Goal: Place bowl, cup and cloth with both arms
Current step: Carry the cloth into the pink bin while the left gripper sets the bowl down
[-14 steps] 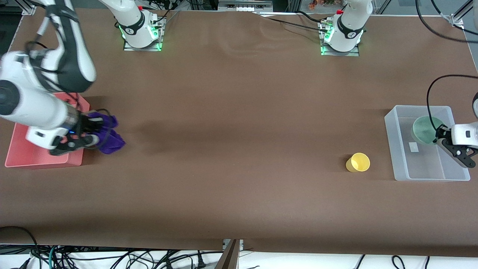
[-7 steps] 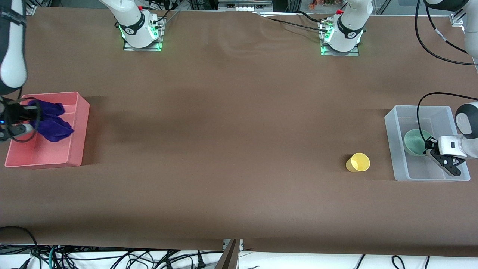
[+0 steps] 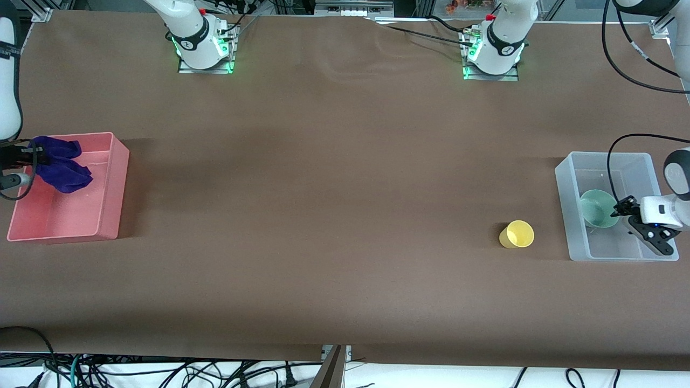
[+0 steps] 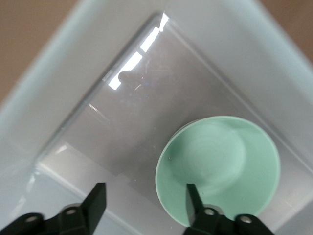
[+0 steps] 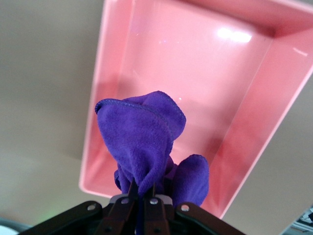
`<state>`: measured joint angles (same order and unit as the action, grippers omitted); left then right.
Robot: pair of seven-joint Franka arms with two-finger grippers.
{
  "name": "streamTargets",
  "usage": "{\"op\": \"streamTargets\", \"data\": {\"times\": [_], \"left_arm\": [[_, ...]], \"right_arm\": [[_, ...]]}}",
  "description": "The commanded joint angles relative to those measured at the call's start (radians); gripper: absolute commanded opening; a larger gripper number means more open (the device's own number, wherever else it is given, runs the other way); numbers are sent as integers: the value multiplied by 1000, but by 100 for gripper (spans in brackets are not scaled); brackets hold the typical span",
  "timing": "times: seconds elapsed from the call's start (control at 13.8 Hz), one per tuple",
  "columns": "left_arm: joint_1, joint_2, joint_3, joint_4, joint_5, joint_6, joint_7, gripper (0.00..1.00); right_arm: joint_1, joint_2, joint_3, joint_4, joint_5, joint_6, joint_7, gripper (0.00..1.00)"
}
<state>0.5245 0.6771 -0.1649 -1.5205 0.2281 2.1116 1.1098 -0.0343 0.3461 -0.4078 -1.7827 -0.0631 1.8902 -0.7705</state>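
We see the brown table (image 3: 334, 178) filling nearly the whole front frame, arm bases along its top edge.

Pink bin (image 3: 110, 183) sits at mid-height on the frame's left edge, at the right arm's end of the table. Clear bin (image 3: 563, 215) sits at mid-height near the right edge, at the left arm's end.

Right gripper (image 3: 19, 167) comes in at the frame's left edge, up in the air over the pink bin. In the right wrist view we see its jaws pinched tight on the cloth (image 5: 146, 147); the purple fabric bunches up out of the fingers and hangs above the bin's floor (image 5: 195, 78). In the front view the cloth (image 3: 59, 164) shows over the upper left part of the bin.

Left gripper (image 3: 628, 215) is at the right edge of the frame, down inside the clear bin. In the left wrist view its fingers (image 4: 98, 200) are spread apart with nothing between them. One fingertip overlaps the bowl's rim in that view; we can't tell if it touches.

Bowl (image 3: 595, 207) rests upright on the clear bin's floor, in the half nearer the table's middle; the left wrist view shows it (image 4: 220, 166) empty.

Cup (image 3: 516, 234) stands upright on the table, lower right of centre, just beside the clear bin and outside it, mouth facing up.
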Motion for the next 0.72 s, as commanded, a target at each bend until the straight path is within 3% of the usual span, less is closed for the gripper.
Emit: {"op": "streamTargets", "data": {"times": [0.0,0.14,0.36,0.43,0.51,0.58,0.65], "left_arm": [[-1,-135,-83,-6,10,-114,-2,100],[-7,-178,-149,-6,10,-188,-80,100],[-20,-177,-244,-12,11,-216,-347,100],[-47,-171,-252,-15,11,-214,-439,100],[-87,-159,-252,-13,16,-208,-529,100],[-122,-150,-252,-12,23,-199,-620,100],[-153,-131,-251,-12,23,-184,-715,100]], "right_arm": [[-16,-21,-9,-102,6,82,-46,0],[-16,-4,-13,-115,8,128,-46,0],[-16,33,-13,-115,12,188,-42,0],[-16,39,-13,-116,38,190,-42,32],[-16,45,-13,-115,61,191,-41,79],[-16,45,-13,-113,69,193,-39,99],[-16,44,-13,-109,71,191,-32,99]]}}
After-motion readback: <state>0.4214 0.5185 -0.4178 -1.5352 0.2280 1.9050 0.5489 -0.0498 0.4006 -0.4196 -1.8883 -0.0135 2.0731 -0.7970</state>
